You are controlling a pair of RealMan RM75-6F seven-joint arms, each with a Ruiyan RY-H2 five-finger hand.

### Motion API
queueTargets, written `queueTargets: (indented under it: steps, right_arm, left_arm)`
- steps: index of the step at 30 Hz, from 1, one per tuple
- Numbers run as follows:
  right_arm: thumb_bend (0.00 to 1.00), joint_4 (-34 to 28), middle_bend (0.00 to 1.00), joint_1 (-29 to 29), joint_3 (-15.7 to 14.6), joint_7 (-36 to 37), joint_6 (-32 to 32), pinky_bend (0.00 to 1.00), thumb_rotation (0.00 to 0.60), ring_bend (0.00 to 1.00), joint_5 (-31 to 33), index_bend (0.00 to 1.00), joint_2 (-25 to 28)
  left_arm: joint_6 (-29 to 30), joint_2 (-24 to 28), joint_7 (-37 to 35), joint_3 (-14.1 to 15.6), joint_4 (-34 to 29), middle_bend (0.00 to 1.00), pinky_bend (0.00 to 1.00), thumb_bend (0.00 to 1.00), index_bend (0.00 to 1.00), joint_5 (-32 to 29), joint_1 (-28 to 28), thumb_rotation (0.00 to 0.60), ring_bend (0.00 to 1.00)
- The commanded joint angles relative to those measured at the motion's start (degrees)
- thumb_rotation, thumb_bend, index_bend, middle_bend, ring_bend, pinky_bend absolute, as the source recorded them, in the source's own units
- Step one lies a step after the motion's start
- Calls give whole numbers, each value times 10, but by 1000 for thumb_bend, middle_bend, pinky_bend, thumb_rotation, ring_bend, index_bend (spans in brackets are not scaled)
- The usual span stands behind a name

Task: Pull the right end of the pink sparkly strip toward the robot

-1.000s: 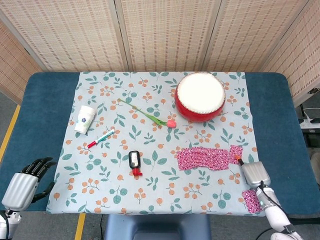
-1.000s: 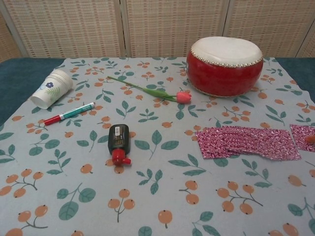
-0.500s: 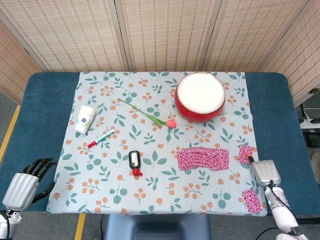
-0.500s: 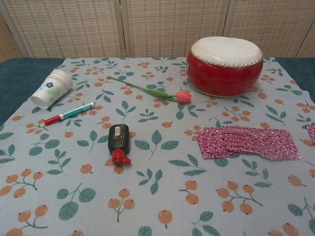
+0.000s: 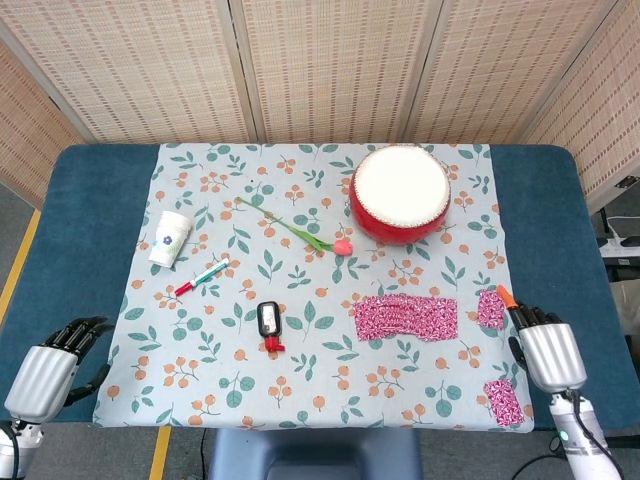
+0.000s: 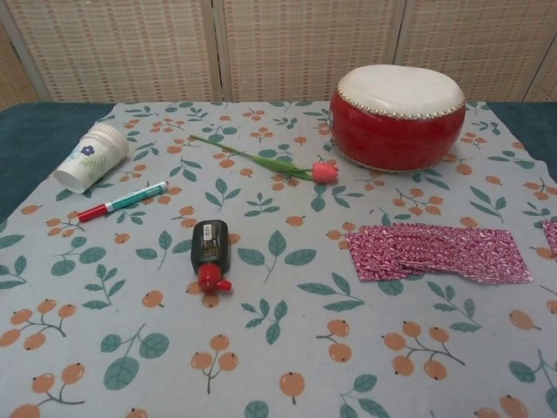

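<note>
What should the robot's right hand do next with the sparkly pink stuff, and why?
Probably ease the right hand back onto the small pink piece beside its fingertips and draw it nearer. That piece lies apart from the main pink strip, and the hand holds nothing.

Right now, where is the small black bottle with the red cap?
In the head view the black bottle lies near the cloth's front centre, cap toward the robot, between the red-and-green pen on its left and the pink sparkly strip on its right.
</note>
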Motion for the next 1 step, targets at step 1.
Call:
queueTargets:
  steps: [1]
  right_arm:
    - [145, 6, 4, -27, -5, 41, 36, 249, 600, 0, -33, 15, 16]
  left_arm:
    - [1, 1, -1, 1, 0, 218, 430, 329, 243, 0, 1, 600, 219]
